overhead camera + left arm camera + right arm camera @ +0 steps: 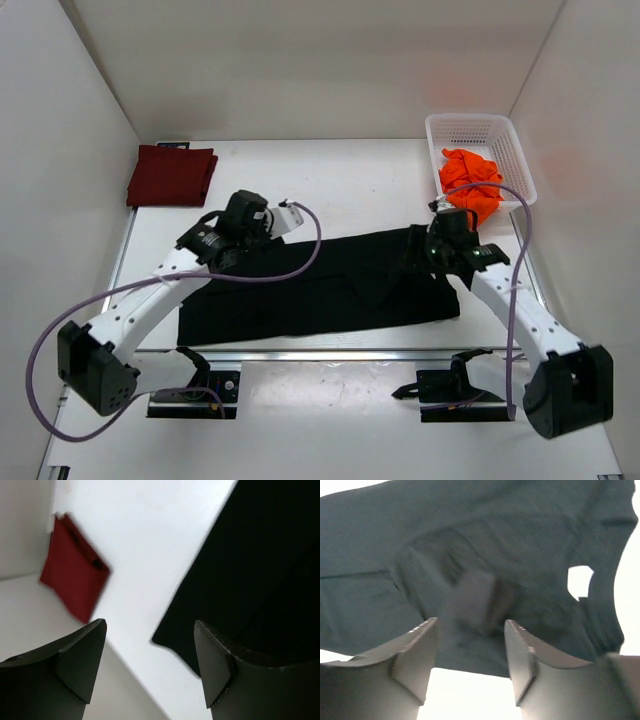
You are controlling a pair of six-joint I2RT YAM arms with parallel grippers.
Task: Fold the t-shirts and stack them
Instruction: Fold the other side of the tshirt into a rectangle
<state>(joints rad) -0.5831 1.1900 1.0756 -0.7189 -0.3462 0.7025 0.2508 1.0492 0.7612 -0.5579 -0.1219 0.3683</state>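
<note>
Across the near half of the bench (350, 185), the black t-shirt (320, 285) lay flat as a long band running left to right, its surface mostly smooth. Its right end was somewhat rumpled, with a small gap where the white bench showed through. The maroon t-shirt (170, 175) sat folded into a neat rectangle at the far left corner. The orange t-shirt (472, 180) was bunched loosely in the white mesh basket (470, 125) at the far right corner.

My left gripper (150, 665) stood with its jaws wide apart and nothing between them. It hovered at the left end of the black t-shirt. In my left wrist view the cloth's edge passed beneath one finger, bare bench showed in the gap, and the maroon t-shirt lay well beyond.

My right gripper (470, 655) was parted to a moderate width and also held nothing. It hovered over the right end of the black t-shirt. In my right wrist view that cloth filled the space past both fingers, though the picture was blurred.
</note>
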